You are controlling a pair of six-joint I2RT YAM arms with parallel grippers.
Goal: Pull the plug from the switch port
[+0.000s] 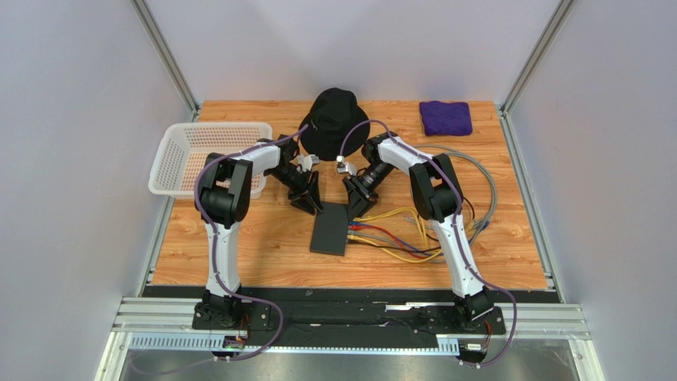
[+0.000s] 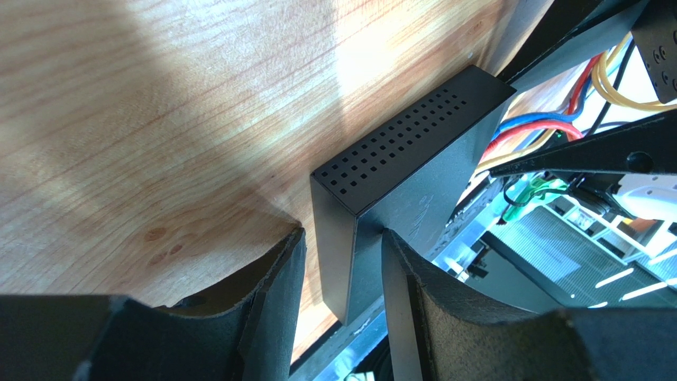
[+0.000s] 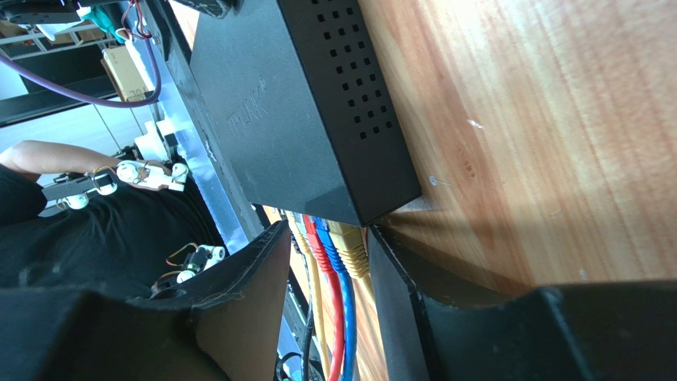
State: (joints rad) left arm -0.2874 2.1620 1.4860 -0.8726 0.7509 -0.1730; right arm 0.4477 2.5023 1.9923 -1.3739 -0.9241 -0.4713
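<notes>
The switch [image 1: 330, 230] is a flat black box lying on the wooden table between both arms. Yellow, red and blue cables [image 1: 389, 232] leave its right edge. My left gripper [image 1: 313, 206] is at the switch's far left corner. In the left wrist view that corner [image 2: 350, 262] sits between the fingers of the left gripper [image 2: 343, 234]; the right finger touches the top face and a strip of wood shows beside the other. My right gripper [image 3: 327, 230] stands open around the row of plugs: yellow plug [image 3: 353, 248], blue plug [image 3: 330, 242], red plug [image 3: 315, 240].
A black bucket hat [image 1: 334, 119] sits just behind both grippers. A white basket [image 1: 203, 155] stands at the left and a purple cloth [image 1: 446, 117] at the back right. A grey cable [image 1: 486, 190] loops along the right side.
</notes>
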